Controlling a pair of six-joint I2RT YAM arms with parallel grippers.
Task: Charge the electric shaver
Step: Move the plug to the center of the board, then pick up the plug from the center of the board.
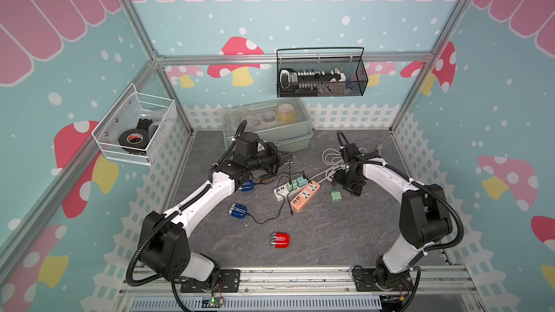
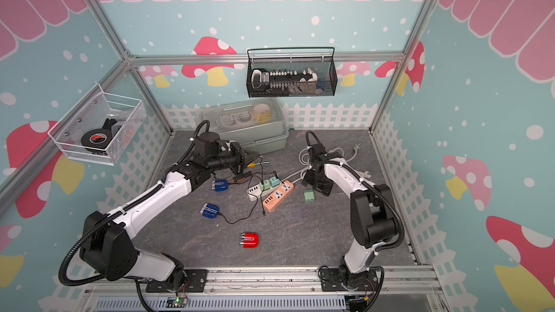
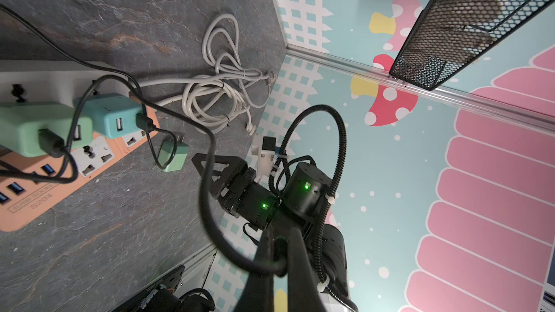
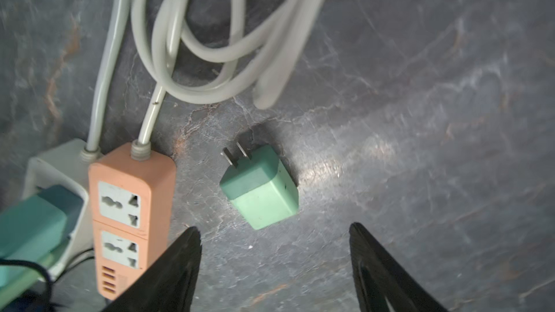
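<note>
Three shavers lie on the grey table: a blue shaver beside my left forearm, a second blue shaver with a black cable at it, and a red shaver alone near the front. An orange power strip and a white power strip lie mid-table with two green adapters plugged in. My left gripper is shut on a black cable that loops back toward the adapters. My right gripper is open just above a loose green adapter, which lies on its side with prongs showing, apart from the fingers.
Coiled white cords lie behind the strips. A clear plastic box stands at the back wall, a black mesh basket hangs above it, and a white wire basket hangs on the left wall. A screwdriver lies under my left wrist.
</note>
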